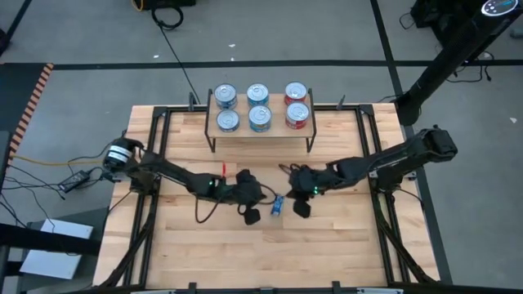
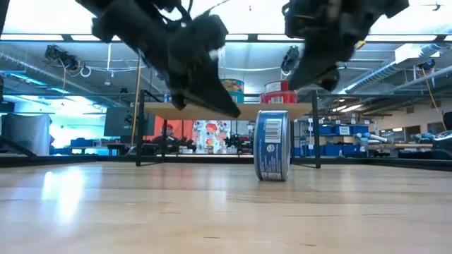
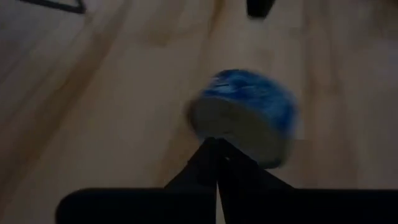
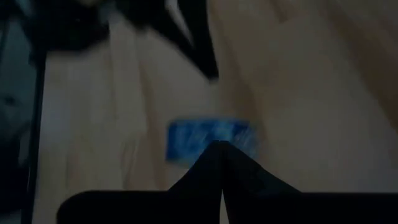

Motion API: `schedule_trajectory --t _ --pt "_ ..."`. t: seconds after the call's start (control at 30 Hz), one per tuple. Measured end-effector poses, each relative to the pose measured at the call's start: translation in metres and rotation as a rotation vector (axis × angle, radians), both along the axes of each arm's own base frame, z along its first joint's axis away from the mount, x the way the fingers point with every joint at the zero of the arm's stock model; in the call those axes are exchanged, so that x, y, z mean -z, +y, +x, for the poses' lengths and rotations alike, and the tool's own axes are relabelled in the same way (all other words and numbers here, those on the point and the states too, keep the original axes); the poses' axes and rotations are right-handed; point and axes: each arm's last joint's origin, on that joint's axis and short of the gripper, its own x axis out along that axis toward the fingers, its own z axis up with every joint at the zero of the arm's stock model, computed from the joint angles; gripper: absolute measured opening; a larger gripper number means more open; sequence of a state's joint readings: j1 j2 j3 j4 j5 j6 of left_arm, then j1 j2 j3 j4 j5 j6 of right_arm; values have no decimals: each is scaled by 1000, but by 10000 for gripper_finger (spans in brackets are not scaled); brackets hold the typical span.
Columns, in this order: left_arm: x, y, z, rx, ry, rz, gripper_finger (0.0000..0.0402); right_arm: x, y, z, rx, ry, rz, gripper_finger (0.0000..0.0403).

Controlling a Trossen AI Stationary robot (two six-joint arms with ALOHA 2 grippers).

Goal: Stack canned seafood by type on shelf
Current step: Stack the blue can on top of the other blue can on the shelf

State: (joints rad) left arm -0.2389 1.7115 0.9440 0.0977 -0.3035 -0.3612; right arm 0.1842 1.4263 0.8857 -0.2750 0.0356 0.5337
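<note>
1. Progress looks well past the midpoint, judging by the shelf (image 1: 261, 124): six cans stand on its light-wood board, in two rows of three.
2. Cans on the shelf are sorted in columns by label colour: two dark blue cans (image 1: 225, 95) on the left, two teal cans (image 1: 258, 95) in the middle, two red cans (image 1: 296, 92) on the right.
3. Whether any of those six tops hides a second can beneath it cannot be told from above; the low view shows a teal and a red can on the board but is blocked elsewhere by the arms.
4. One can is left off the shelf: a blue can (image 2: 272, 145) standing on its edge on the table (image 1: 327, 245), well in front of the shelf and between the two grippers.
5. Count of cans in view: seven in all, six shelved and one loose.
6. The left gripper (image 1: 251, 214) hangs just beside the loose can, its jaws closed on nothing.
7. The right gripper (image 1: 300, 207) hangs on the can's other side, jaws also closed and empty.
8. What remains, I judge, is picking up the loose blue can and placing it with the dark blue column.
</note>
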Motion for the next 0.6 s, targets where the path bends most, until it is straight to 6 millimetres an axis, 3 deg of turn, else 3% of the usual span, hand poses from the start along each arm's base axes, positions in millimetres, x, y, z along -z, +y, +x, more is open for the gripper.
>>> schedule_trajectory --t 0.3,0.43,0.6 --pt "0 -33 -10 35 -2 -80 3 38 39 10 -150 82 -44 10" --pt "-1 -44 -13 60 -5 -97 3 56 44 24 -122 41 -30 10" --pt "0 -46 -15 49 5 -117 15 63 43 39 -20 -42 17 10"
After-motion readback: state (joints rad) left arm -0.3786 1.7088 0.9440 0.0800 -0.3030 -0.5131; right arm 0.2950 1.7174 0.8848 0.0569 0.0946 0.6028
